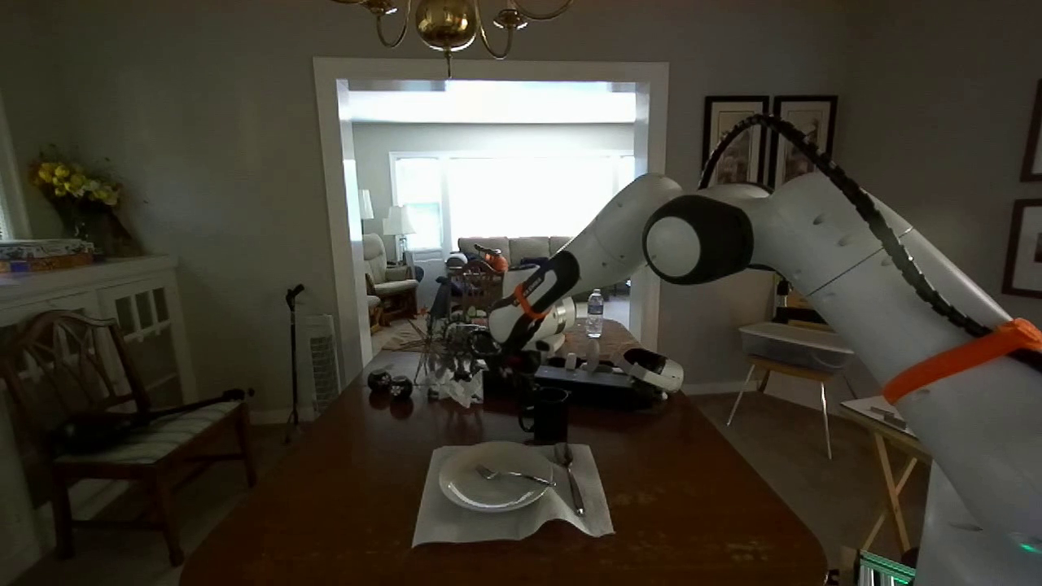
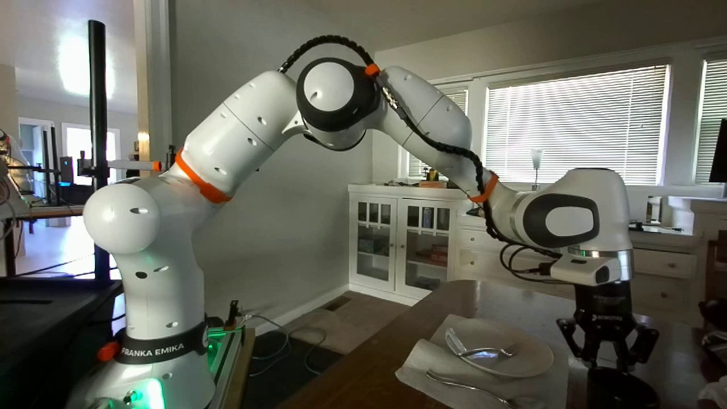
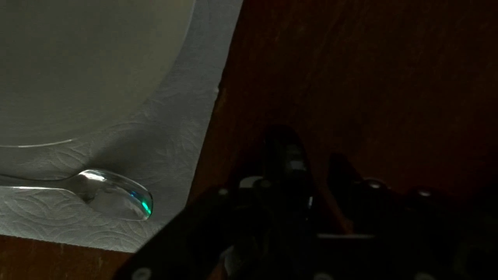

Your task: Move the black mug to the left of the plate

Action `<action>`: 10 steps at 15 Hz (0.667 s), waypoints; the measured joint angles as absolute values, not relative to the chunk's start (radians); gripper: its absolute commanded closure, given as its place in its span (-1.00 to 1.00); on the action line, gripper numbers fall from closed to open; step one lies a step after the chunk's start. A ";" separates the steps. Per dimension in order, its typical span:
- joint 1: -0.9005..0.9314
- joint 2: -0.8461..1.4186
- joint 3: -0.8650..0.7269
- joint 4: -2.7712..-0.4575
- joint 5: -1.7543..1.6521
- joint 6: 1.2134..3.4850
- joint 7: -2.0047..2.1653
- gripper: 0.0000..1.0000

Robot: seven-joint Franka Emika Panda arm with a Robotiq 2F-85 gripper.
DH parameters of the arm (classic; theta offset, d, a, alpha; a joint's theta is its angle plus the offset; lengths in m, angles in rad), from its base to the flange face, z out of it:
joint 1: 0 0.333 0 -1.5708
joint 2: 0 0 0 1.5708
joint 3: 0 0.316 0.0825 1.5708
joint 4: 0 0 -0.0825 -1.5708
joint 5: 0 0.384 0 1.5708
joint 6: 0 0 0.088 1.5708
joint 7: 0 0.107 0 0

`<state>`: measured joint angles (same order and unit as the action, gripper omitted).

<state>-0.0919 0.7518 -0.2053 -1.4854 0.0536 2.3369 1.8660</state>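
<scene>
The black mug [image 1: 552, 413] stands upright on the table, just beyond the plate [image 1: 480, 498], with its handle toward the left in this exterior view. The mug [image 2: 620, 391] is cut off at the bottom edge in an exterior view. My gripper [image 2: 609, 368] is just above and behind the mug's rim there, pointing down. Its fingers are partly open with a gap between them. In the wrist view the gripper [image 3: 311, 144] is very dark; table shows between the fingers. The mug cannot be made out among these dark shapes. The plate [image 3: 93, 66] lies at upper left.
A white placemat [image 1: 456, 525] lies under the plate. A fork [image 1: 521, 477] rests on the plate and a spoon [image 1: 573, 480] beside it. A flat black boxy object [image 1: 594, 389], glassware, two dark round items [image 1: 391, 386] and a water bottle [image 1: 595, 316] stand farther back.
</scene>
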 measured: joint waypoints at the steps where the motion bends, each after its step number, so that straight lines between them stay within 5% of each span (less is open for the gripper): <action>1: -0.091 0.752 -0.209 -1.484 0.054 2.338 1.866 0.02; 3: -0.088 0.752 -0.216 -1.481 0.052 2.339 1.866 0.00; 10: -0.076 0.751 -0.228 -1.476 0.049 2.343 1.866 0.93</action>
